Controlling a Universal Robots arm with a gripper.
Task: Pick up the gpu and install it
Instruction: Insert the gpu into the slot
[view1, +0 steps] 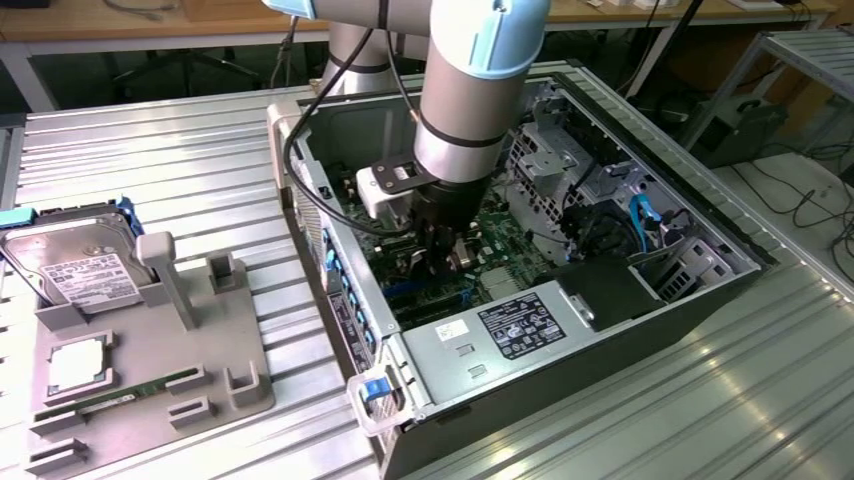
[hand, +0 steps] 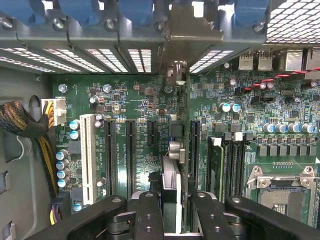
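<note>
Inside an open computer tower case (view1: 587, 330) lying on its side on a ribbed metal table (view1: 174, 140), the robot arm (view1: 474, 80) reaches straight down, its gripper (view1: 451, 250) low over the green motherboard (view1: 514, 250).

From the wrist view, the gripper (hand: 171, 210) shows two black fingers (hand: 149, 215) closed on the gpu (hand: 171, 185), which is seen edge-on as a thin upright card held between them. The card stands over the motherboard (hand: 125, 95) among a row of long black expansion slots (hand: 131, 150), with a white slot (hand: 88, 157) further along and an empty CPU socket (hand: 282, 192) off to the other side. Whether the card's edge has reached a slot cannot be told. A bundle of braided cables (hand: 20, 122) runs to a white connector near the board's edge.

Towards the exterior view's left, well apart from the case, a grey parts holder (view1: 147, 370) sits on the table. It carries a silver hard drive (view1: 74, 265) with a white label and a narrow green RAM stick (view1: 114, 397).
</note>
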